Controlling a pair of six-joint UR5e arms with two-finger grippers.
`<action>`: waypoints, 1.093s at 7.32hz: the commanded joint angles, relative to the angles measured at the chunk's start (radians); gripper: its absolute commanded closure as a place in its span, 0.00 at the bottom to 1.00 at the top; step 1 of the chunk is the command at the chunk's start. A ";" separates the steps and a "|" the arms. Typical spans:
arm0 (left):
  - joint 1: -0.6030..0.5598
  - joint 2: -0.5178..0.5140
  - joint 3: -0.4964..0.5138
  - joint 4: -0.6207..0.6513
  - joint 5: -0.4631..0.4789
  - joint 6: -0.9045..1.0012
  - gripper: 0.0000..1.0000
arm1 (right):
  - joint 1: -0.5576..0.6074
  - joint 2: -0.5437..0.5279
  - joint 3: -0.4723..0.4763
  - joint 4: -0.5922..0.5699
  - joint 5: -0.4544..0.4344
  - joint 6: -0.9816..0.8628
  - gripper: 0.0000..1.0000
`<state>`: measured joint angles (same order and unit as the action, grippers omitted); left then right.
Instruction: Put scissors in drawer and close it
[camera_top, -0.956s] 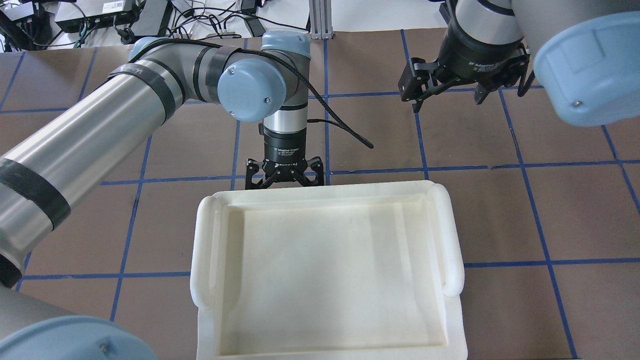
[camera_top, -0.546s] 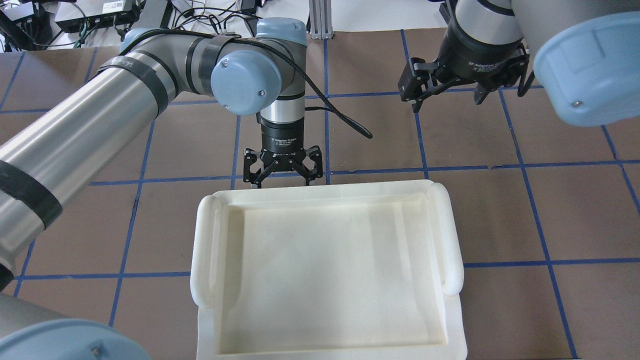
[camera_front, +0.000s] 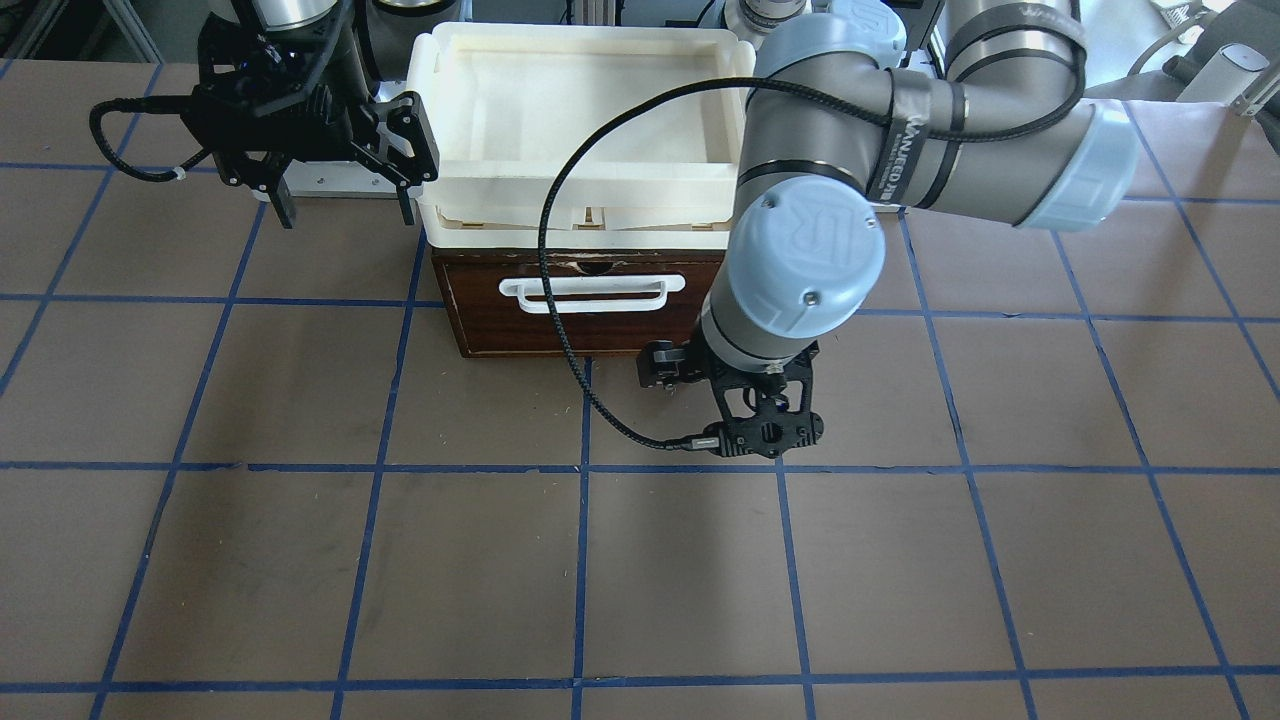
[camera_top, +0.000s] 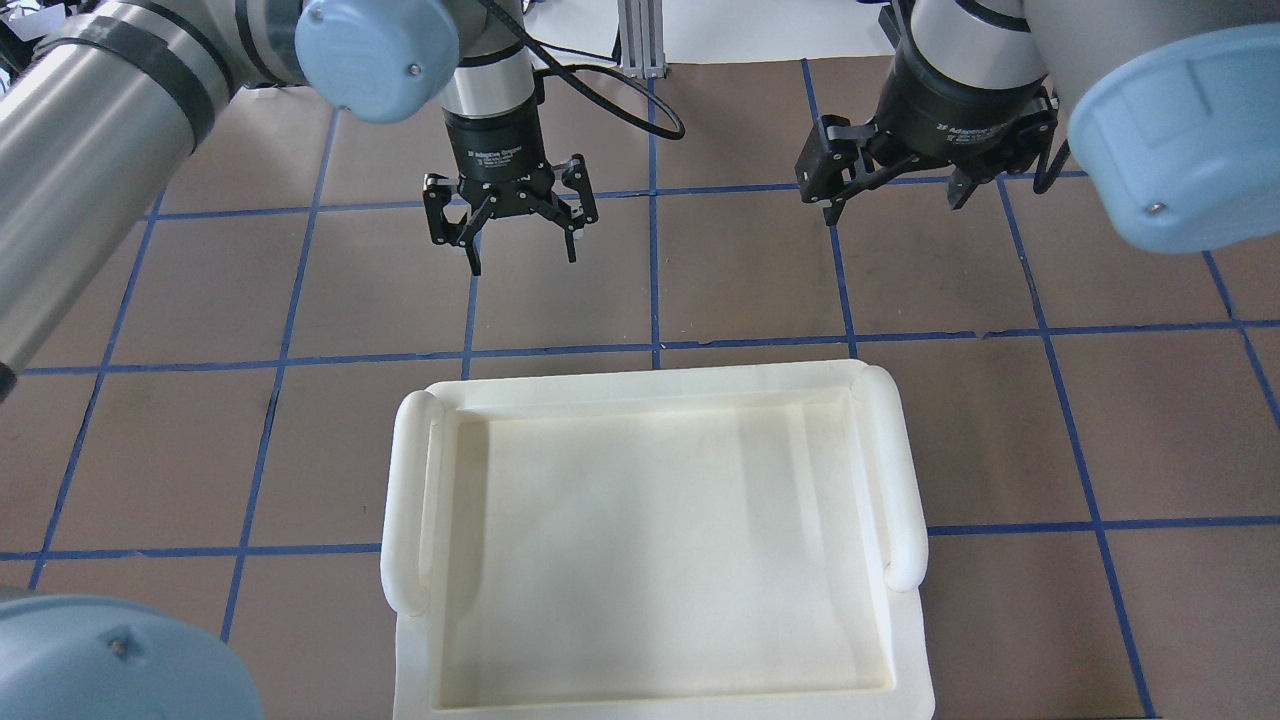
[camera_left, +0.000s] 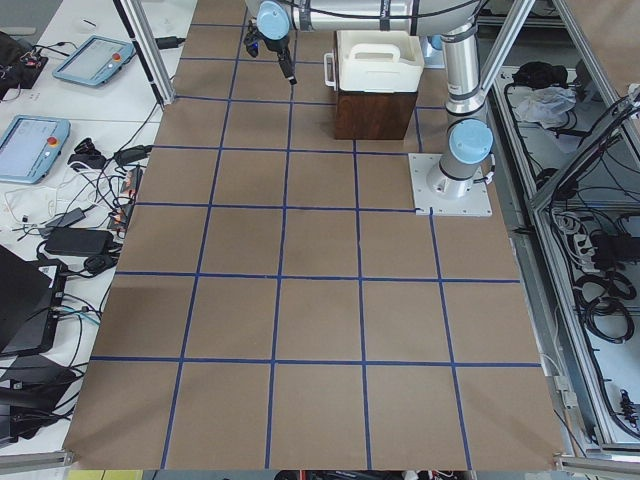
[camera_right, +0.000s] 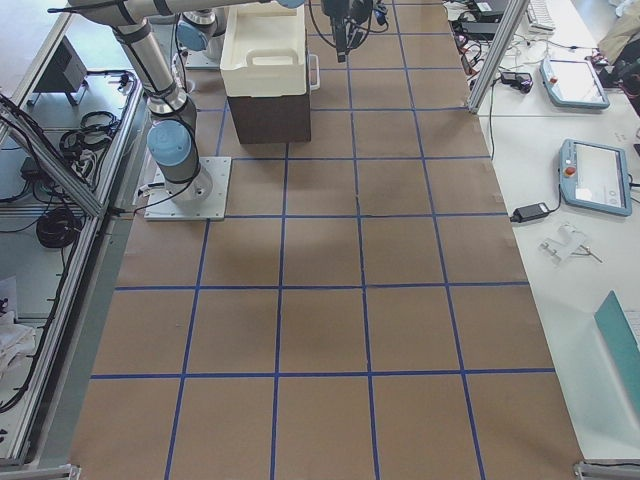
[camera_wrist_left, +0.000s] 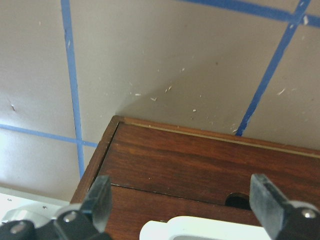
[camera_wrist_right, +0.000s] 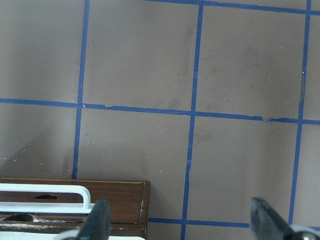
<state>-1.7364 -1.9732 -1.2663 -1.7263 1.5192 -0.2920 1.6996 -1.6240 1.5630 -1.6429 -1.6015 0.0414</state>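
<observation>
The drawer (camera_front: 575, 325) shows its dark brown front and white loop handle (camera_front: 592, 294). It sits pushed into the brown box, and no plywood tray shows. The scissors are in no view. My left gripper (camera_top: 523, 258) is open and empty, and hangs above the table in front of the drawer. In the front-facing view my left gripper (camera_front: 765, 440) is right of the handle. The left wrist view shows the drawer front (camera_wrist_left: 200, 160) between my open fingers (camera_wrist_left: 100, 200). My right gripper (camera_top: 895, 208) is open and empty, raised beside the box's other front corner (camera_front: 345, 215).
A cream-white plastic tray (camera_top: 405, 500) sits on top of the brown box (camera_right: 268, 118) and hides it from overhead. The brown table mat with blue grid lines (camera_front: 580, 560) spreads out in front of the drawer. Tablets and cables lie beyond the table edge (camera_left: 90, 60).
My left gripper has drawn back from the tray's front edge, moving away from the box, leftwards and upwards in the overhead view. It stays open. The right arm has not moved.
</observation>
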 joint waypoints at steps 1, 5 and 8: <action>0.099 0.083 0.030 0.075 0.010 0.200 0.00 | 0.000 0.001 0.000 0.000 0.000 0.000 0.00; 0.213 0.215 -0.005 0.080 0.102 0.344 0.00 | 0.000 0.001 0.000 0.000 0.000 0.000 0.00; 0.258 0.296 -0.161 0.198 0.092 0.456 0.00 | 0.000 0.001 0.000 0.000 0.000 0.000 0.00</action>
<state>-1.4901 -1.7116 -1.3522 -1.5944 1.6180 0.1529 1.6997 -1.6230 1.5627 -1.6429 -1.6015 0.0414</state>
